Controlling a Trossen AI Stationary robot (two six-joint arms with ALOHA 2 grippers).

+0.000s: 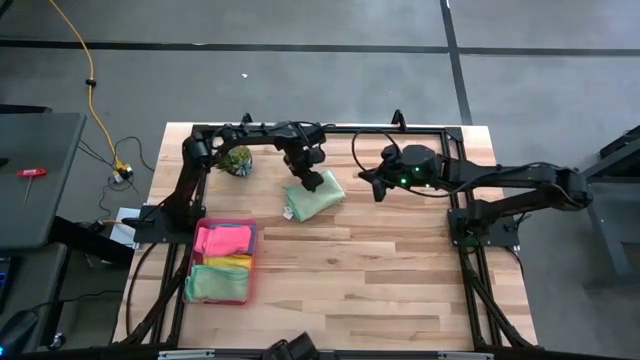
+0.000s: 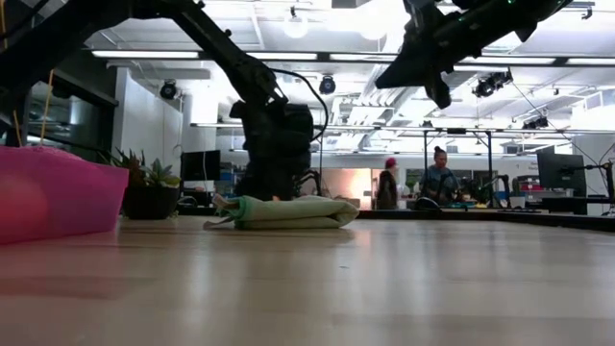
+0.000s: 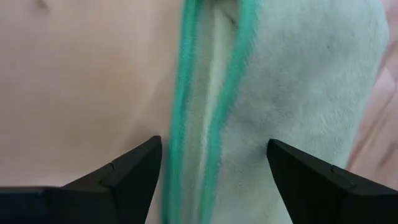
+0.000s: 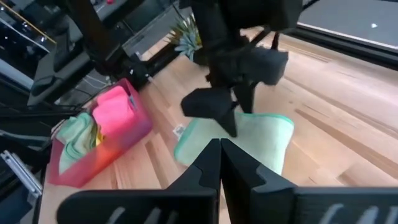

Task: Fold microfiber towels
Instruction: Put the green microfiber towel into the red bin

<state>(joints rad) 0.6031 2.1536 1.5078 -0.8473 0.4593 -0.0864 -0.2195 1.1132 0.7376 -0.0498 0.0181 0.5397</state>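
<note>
Near edge of table [image 1: 380, 290], on robot's left: 1 pink tray [image 1: 251, 262] holding 4 towels – 1 pink towel [image 1: 222, 240], 1 blue towel showing beside it, 1 yellow towel [image 1: 232, 262] showing as a strip in the middle, 1 pale green towel [image 1: 216, 283] at the near end. All four bunched inside the tray, none hanging out.

Mid table: 1 folded pale green towel [image 1: 314, 196] with teal edging, lying flat on the wood, small white tag sticking out at its near-left corner. Separate from tray, well apart.

Left tool [image 1: 311, 180] directly over the folded towel's far part, fingers [image 3: 134, 168] spread wide, straddling the towel's teal hem; nothing pinched. In low view, sits right down at the towel, contact not clear.

Right tool [image 1: 378, 186] raised above the table to the right of the folded towel, fingers [image 4: 205, 171] pressed together, empty, not touching anything.

Far left of table: 1 small spiky plant [image 1: 238, 160] in a dark pot, just beside the left arm.

Beyond the table, low view: 2 people in the room, far off.

Total towels visible: 5.
</note>
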